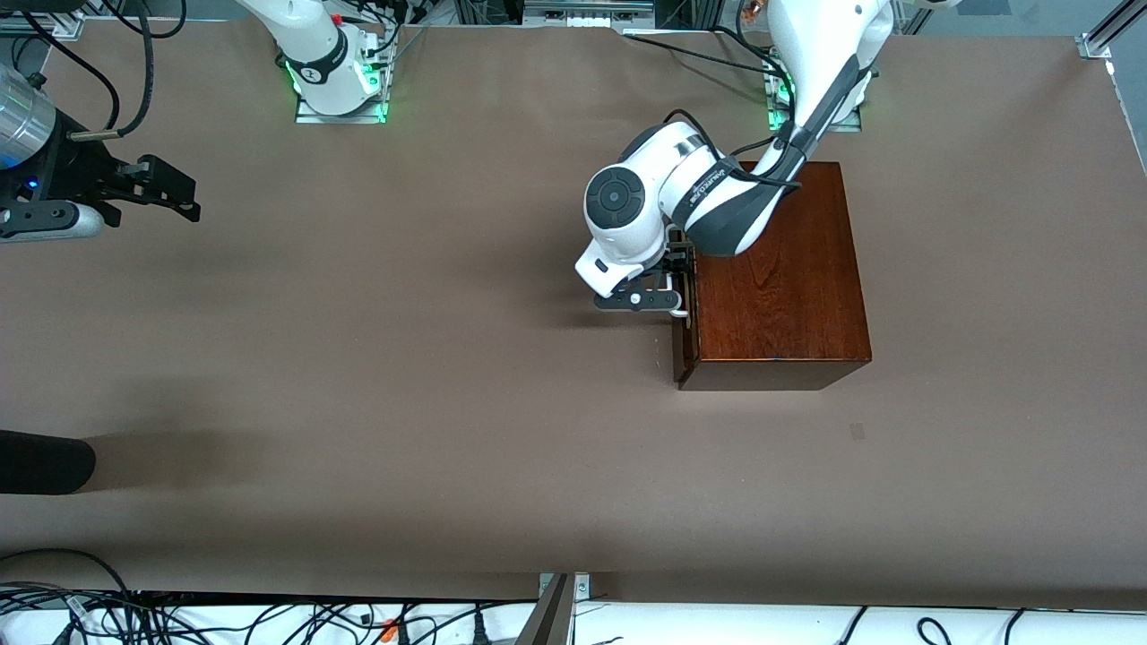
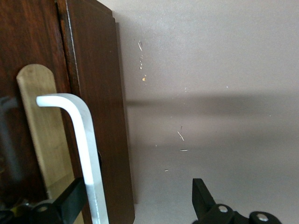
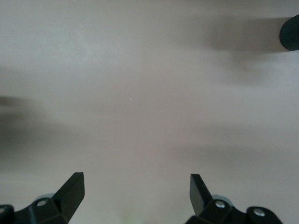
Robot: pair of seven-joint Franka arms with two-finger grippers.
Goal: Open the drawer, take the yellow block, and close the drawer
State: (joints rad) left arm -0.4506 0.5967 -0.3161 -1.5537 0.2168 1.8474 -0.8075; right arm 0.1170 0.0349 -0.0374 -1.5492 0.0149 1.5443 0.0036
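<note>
At the glossy drawer (image 1: 685, 309), left gripper (image 2: 135, 205) gapes astride its white handle (image 2: 86, 154); right gripper (image 3: 137, 193) waits, spread

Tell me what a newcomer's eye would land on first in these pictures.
First comes the glossy reddish-brown wooden box toward the left arm's end of the brown table, its drawer shut. The left gripper sits at the drawer front, open jaws astride the white handle. The right gripper waits open over bare table at the right arm's end; no yellow block is visible.
</note>
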